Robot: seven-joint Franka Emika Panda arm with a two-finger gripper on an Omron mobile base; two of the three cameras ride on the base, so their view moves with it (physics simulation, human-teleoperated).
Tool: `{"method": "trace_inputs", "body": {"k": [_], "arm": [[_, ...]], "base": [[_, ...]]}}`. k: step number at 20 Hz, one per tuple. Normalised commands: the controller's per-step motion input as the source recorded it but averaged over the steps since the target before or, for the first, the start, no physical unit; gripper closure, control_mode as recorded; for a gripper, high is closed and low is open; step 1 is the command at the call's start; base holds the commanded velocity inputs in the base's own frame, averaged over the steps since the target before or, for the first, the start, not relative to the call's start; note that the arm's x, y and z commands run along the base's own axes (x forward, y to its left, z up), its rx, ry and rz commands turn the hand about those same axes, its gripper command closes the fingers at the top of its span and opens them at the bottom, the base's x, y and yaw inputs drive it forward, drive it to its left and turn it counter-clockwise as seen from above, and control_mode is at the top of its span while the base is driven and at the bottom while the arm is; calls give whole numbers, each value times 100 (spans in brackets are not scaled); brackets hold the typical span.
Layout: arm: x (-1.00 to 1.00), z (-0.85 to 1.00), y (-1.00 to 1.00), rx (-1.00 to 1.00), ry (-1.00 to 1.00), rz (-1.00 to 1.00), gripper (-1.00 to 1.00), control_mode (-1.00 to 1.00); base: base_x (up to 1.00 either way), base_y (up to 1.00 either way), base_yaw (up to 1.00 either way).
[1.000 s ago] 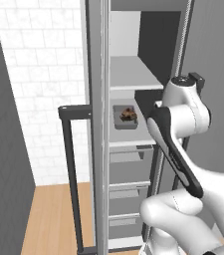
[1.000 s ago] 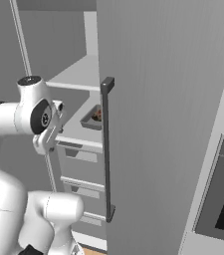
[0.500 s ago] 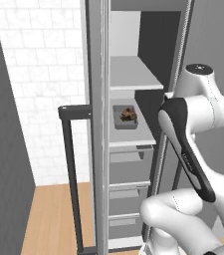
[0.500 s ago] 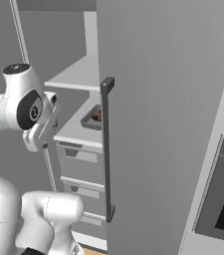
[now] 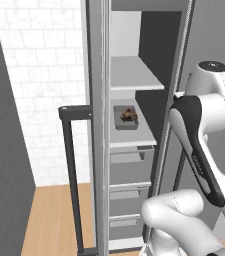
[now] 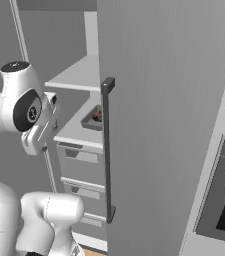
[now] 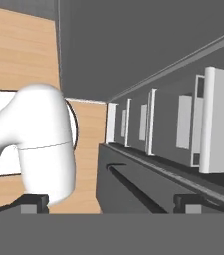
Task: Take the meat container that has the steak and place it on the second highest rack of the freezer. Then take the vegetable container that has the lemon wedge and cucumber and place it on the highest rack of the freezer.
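The freezer (image 5: 134,125) stands open, its light grey shelves stacked above a column of drawers (image 5: 126,172). On the second shelf from the top (image 5: 134,137) sits a small grey tray (image 5: 126,119), and in it lies the steak (image 5: 129,114), a reddish-brown lump much smaller than the tray around it. The tray rests flat, around the middle of that shelf's depth. In the right base view the same tray (image 6: 95,119) shows just behind the long dark bar handle (image 6: 107,150) of the door (image 6: 164,125), with the meat a dark speck inside it.

The top shelf (image 5: 134,75) is bare of any tray.

The white arm (image 5: 204,125) is folded back in front of the freezer, clear of the shelves. In the hand view the two dark fingertips (image 7: 34,201) stand wide apart at the bottom edge with nothing between them, so the jaws are open and empty; the camera looks along the drawer fronts (image 7: 173,124) and down at the wooden floor (image 7: 19,50).
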Motion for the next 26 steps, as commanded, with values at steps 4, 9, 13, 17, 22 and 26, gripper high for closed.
{"method": "trace_inputs", "body": {"k": [4,9,13,17,22,26], "arm": [[-14,0,-2,0,-1,0,-100,-100],[-3,0,0,0,0,0,-100,100],[0,0,0,0,0,0,-100,100],[0,0,0,0,0,0,-100,100],[0,0,0,0,0,0,-100,100],[0,0,0,0,0,0,-100,100]], "base": [[0,0,0],[-62,-6,0],[-100,-62,-13],[-37,-96,-39],[18,-100,-21],[61,-100,0]]}}
